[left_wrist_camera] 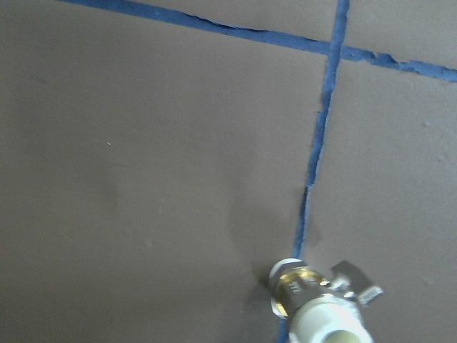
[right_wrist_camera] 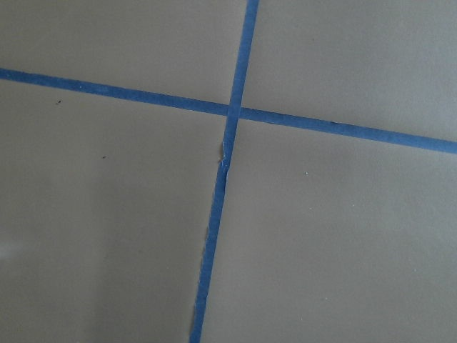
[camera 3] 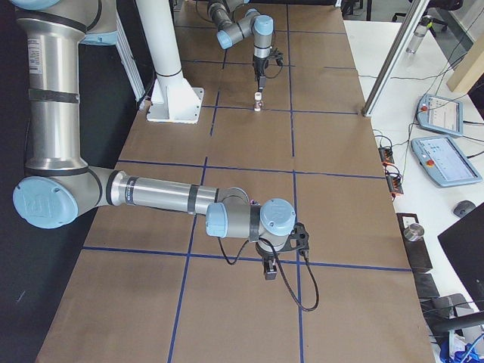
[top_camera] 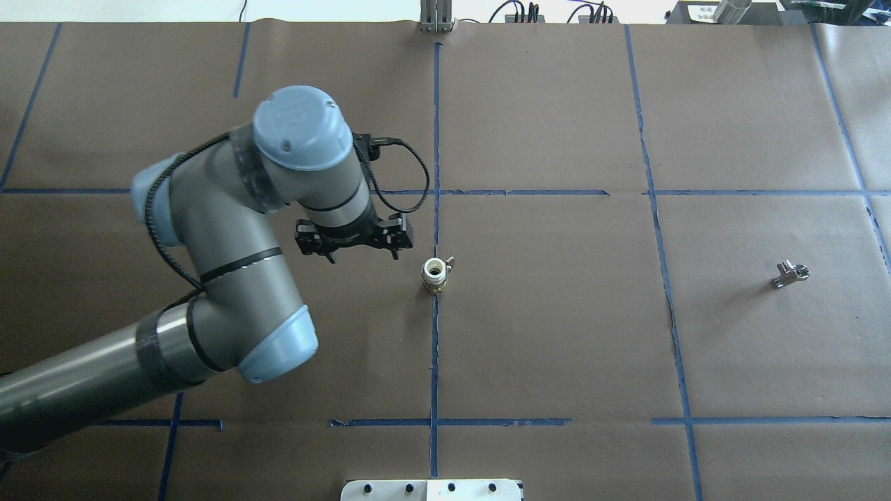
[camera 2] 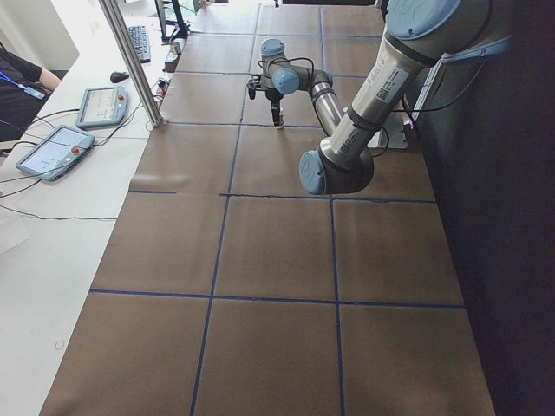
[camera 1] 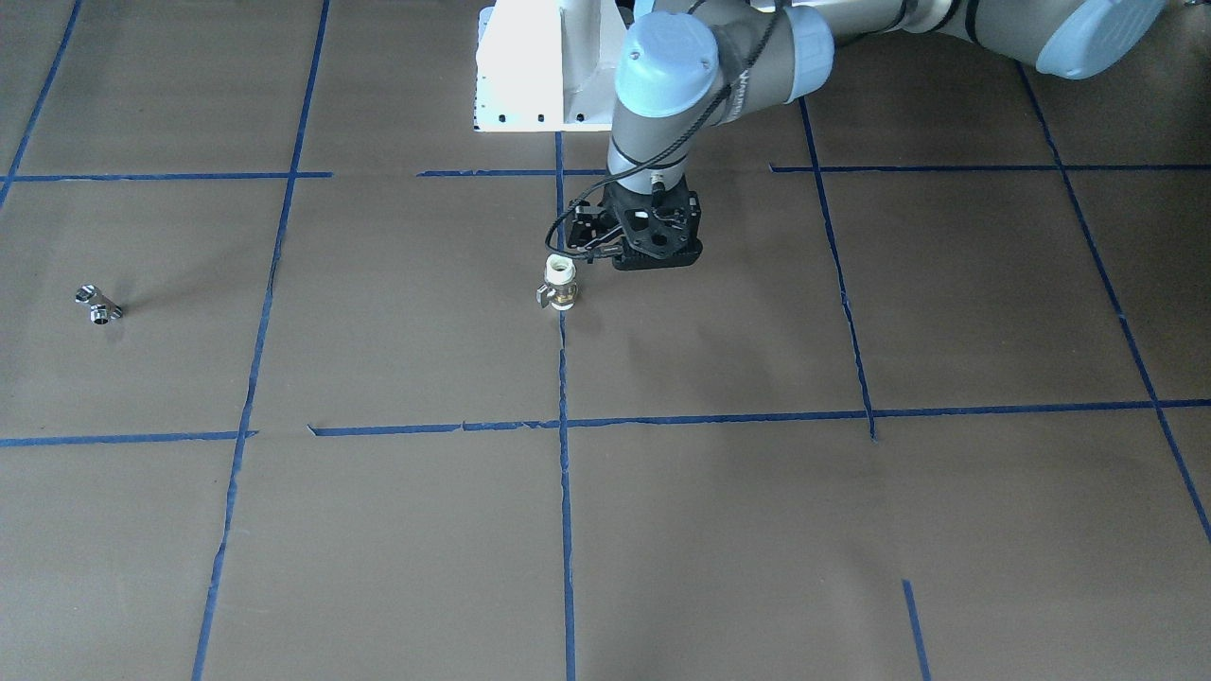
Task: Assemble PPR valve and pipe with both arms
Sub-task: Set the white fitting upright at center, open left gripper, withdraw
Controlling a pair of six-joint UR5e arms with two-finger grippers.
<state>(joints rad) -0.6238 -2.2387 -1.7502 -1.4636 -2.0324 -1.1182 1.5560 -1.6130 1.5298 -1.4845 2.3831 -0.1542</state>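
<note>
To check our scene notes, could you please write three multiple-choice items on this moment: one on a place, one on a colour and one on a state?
1. Where does the PPR valve stand?
A. on the central blue tape line
B. inside a box
C. at a table corner

2. What colour is the pipe?
A. white
B. shiny silver
C. black

3. How is the valve posed?
A. lying on its side
B. lifted in a gripper
C. upright on the table, open white end up

Answers:
1 A: in the overhead view the tape runs straight on above and below the valve.
2 B: it glints like chrome against the brown paper.
3 C: its round opening faces the overhead camera and its base sits on the paper.
</note>
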